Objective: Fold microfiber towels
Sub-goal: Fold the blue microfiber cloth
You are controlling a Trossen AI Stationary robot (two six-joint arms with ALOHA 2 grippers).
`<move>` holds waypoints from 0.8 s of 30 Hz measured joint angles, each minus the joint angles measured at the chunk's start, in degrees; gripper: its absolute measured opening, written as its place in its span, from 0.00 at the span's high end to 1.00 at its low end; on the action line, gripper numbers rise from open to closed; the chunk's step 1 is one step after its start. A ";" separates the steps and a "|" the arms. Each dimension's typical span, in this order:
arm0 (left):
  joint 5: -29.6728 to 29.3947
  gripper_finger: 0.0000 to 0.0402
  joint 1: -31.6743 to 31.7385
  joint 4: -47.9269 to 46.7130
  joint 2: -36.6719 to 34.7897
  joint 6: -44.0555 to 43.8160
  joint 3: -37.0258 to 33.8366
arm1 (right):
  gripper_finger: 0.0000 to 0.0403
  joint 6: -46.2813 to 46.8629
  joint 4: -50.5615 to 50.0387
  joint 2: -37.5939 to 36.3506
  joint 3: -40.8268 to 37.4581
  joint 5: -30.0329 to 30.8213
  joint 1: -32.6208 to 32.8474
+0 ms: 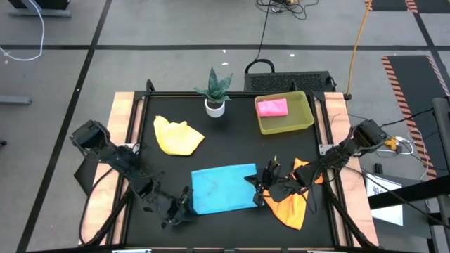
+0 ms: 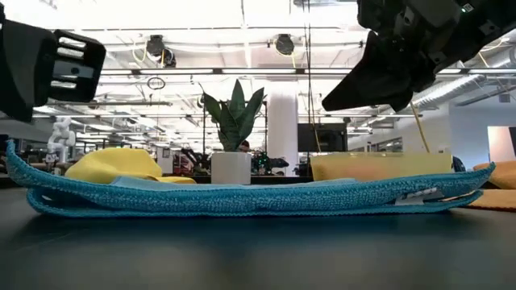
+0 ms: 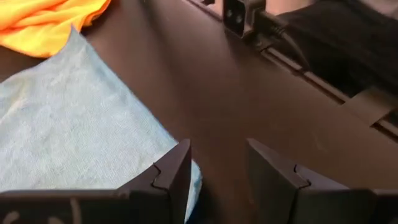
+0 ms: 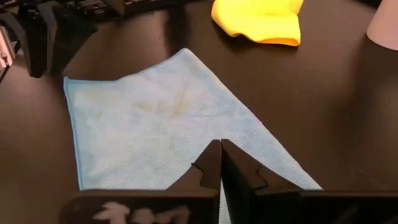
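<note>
Light blue towel (image 1: 223,186), yellow towel (image 1: 177,135), orange towel (image 1: 290,208), pink towel (image 1: 272,107)

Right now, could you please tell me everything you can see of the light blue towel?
The light blue towel is a soft, looped microfiber cloth lying flat near the front of the black table, folded double, as the low view shows two layers. A small white tag sits at one edge. The left gripper, fingers open, is at its left edge; the shut right gripper is at its right edge. The orange towel lies just beside it.
</note>
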 joint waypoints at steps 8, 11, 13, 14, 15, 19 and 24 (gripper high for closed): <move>-2.94 0.62 0.62 -0.40 3.24 -1.69 0.02 | 1.00 -0.61 -0.24 0.00 0.00 -0.22 0.67; -4.70 0.62 0.82 -0.11 4.50 -1.95 -0.02 | 1.00 -1.91 -0.55 0.00 0.00 -0.35 1.37; -6.42 0.63 0.80 0.37 4.35 -2.84 0.06 | 1.00 -3.07 -0.51 0.00 -0.01 -0.35 1.92; -7.22 0.65 0.80 0.53 4.31 -3.04 0.09 | 1.00 -3.83 -0.55 0.00 0.00 -0.36 2.22; -7.49 0.68 0.80 0.36 4.18 -2.98 0.09 | 1.00 -4.75 -0.56 0.00 0.00 -0.37 2.53; -7.48 0.85 0.95 0.38 3.91 -2.47 0.09 | 1.00 -8.72 -0.96 0.00 0.00 -0.47 4.10; -12.30 0.97 1.00 2.73 3.23 -1.23 0.09 | 0.94 -12.73 -4.15 0.00 -0.02 -7.07 5.16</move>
